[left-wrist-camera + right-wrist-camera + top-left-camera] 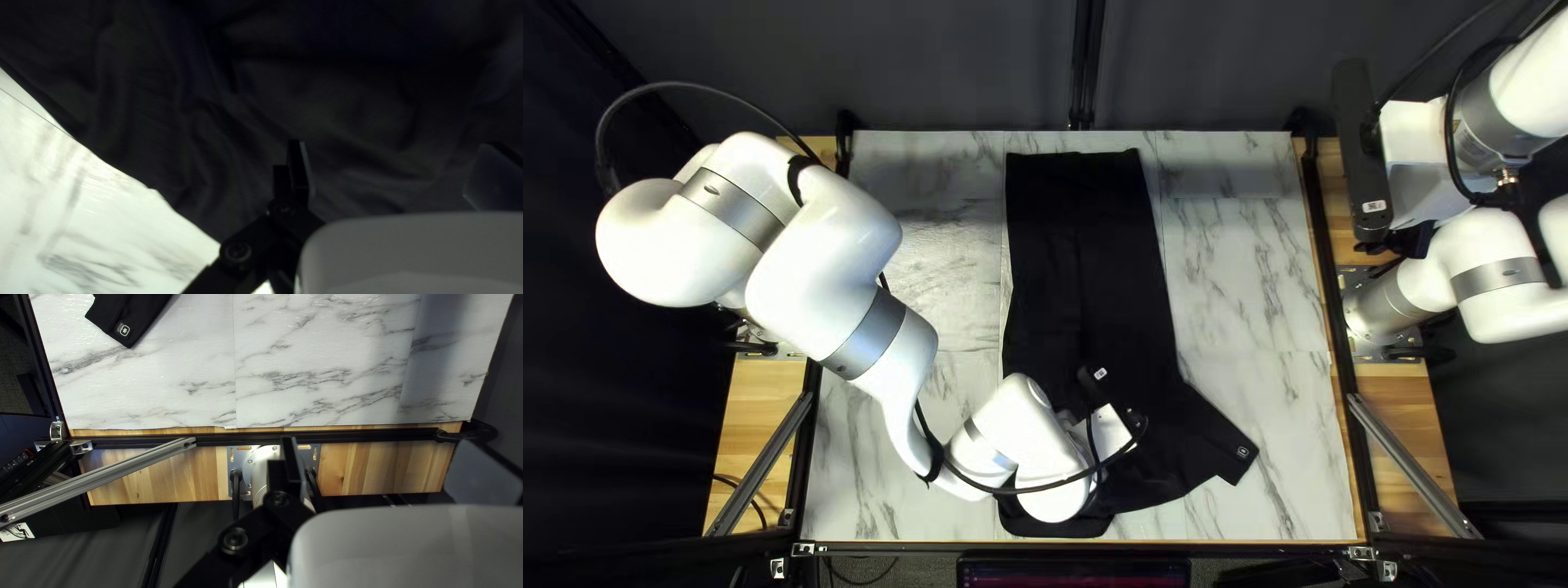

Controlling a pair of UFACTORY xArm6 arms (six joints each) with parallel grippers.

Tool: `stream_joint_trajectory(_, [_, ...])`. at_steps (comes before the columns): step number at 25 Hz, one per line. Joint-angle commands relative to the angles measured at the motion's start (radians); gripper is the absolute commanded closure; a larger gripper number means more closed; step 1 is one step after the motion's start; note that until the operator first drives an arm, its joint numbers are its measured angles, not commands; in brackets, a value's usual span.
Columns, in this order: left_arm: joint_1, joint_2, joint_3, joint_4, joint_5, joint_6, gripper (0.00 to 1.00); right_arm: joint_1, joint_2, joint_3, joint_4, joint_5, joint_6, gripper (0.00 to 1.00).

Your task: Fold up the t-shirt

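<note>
The black t-shirt (pixel 1084 240) lies as a long strip from the table's far edge towards its near edge, a sleeve with a small pale mark angled out at its near right. Above its nearer part is my left gripper (pixel 1108 431), fingertips hidden there. In the left wrist view my left gripper (pixel 395 170) is open over wrinkled dark cloth (pixel 348 109); neither finger visibly pinches it. Off the table's right side hangs my raised right gripper (pixel 1410 237). In the right wrist view my right gripper (pixel 387 467) is open and empty, with the shirt's sleeve (pixel 131 316) far ahead.
Marbled sheeting (pixel 1241 261) covers the table on both sides of the shirt. Dark rails (pixel 1326 261) run along its sides, and slanted metal bars (pixel 1410 463) stand near the front corners. My left arm (pixel 839 283) reaches across the table's left part.
</note>
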Motion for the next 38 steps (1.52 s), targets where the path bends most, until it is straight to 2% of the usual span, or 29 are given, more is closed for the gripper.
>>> stream_joint_trajectory(1, [-0.020,0.011,-0.009,0.059,0.006,-0.025,0.00,0.000,0.000,0.000,0.000,0.000,0.000,0.00])
stream_joint_trajectory(2, [-0.022,0.009,-0.005,0.071,0.004,-0.022,0.00,0.000,0.000,0.000,0.000,0.000,0.000,0.00])
stream_joint_trajectory(5, [-0.022,-0.040,0.084,0.153,-0.056,0.040,0.00,0.000,0.000,0.000,0.000,0.000,0.000,0.00])
stream_joint_trajectory(9, [-0.028,-0.115,0.191,0.239,-0.149,0.204,0.00,0.000,0.000,0.000,0.000,0.000,0.000,0.00])
stream_joint_trajectory(11, [-0.035,-0.130,0.195,0.242,-0.147,0.261,0.00,0.000,0.000,0.000,0.000,0.000,0.000,0.00])
stream_joint_trajectory(19, [-0.039,-0.136,0.199,0.244,-0.144,0.253,0.00,0.000,0.000,0.000,0.000,0.000,0.000,0.00])
stream_joint_trajectory(26, [-0.024,-0.010,0.050,0.232,-0.097,0.255,0.00,0.000,0.000,0.000,0.000,0.000,0.000,0.00])
stream_joint_trajectory(32, [-0.012,0.046,-0.027,0.211,-0.063,0.266,0.00,0.000,0.000,0.000,0.000,0.000,0.000,0.00])
stream_joint_trajectory(38, [0.018,0.115,-0.116,0.153,-0.073,0.377,0.00,0.000,0.000,0.000,0.000,0.000,0.000,0.00])
